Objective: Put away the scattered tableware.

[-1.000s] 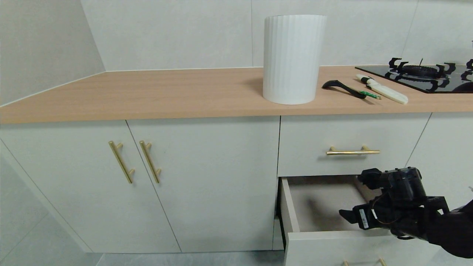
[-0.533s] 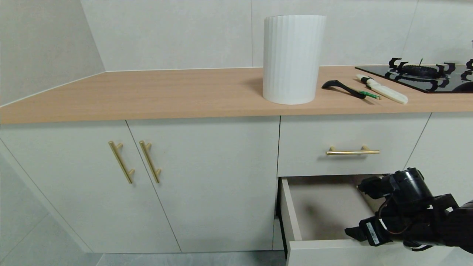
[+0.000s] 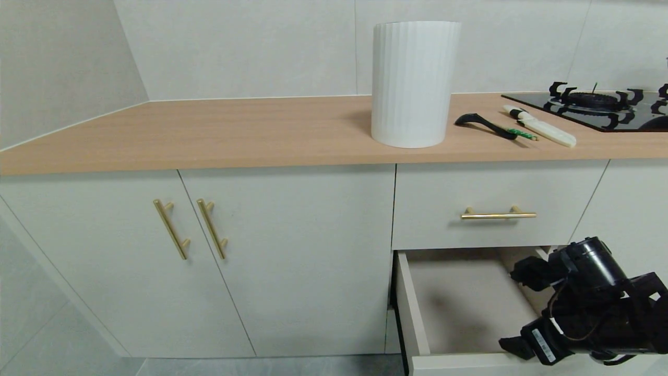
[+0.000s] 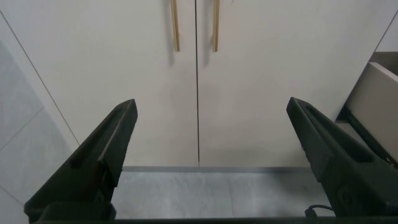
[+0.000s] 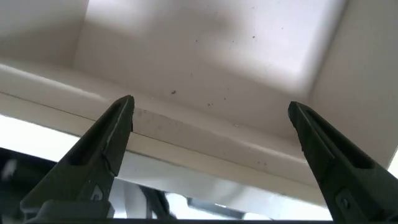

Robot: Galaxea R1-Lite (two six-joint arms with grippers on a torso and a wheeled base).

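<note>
Three pieces of tableware lie close together on the counter [image 3: 209,130], between the tall white canister [image 3: 412,83] and the stove [image 3: 600,107]: a black ladle [image 3: 485,125], a thin green piece [image 3: 523,134] and a white knife [image 3: 545,131]. Below them the lower drawer [image 3: 454,308] stands open and bare inside, presumably ready to take them. The right gripper [image 3: 514,308] hangs just over the drawer's front edge, spread wide and holding nothing. The left gripper [image 4: 211,124] sits low, facing the cupboard doors [image 4: 249,93], equally wide and empty, seemingly parked out of the way.
</note>
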